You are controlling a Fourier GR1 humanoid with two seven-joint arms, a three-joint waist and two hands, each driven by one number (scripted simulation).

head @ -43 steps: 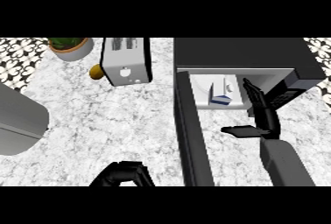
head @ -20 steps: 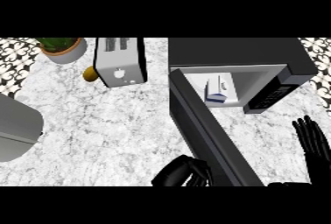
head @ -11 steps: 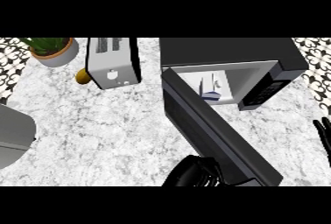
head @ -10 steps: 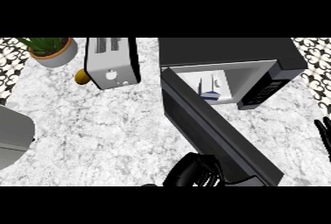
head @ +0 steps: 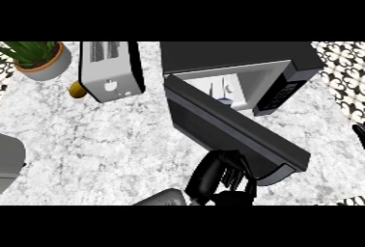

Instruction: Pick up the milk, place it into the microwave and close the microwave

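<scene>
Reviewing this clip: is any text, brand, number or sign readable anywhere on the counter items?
No text or number can be read.
Microwave control panel: faint marks, too small to read.
Milk carton inside it: blue and white print, illegible.
Toaster: a white apple-shaped mark, no lettering visible.

microwave (head: 235, 58): black box at the counter's back right, dark top, control panel on its right front. light interior partly visible behind the door.

microwave door (head: 231, 130): dark slab with a grey edge, hinged at the left, swung partway, lying diagonally across the opening; its free end points toward the view's lower right.

milk (head: 222, 91): white carton with a blue patch, standing inside the cavity, only its upper part showing above the door's top edge; rest hidden.
</scene>
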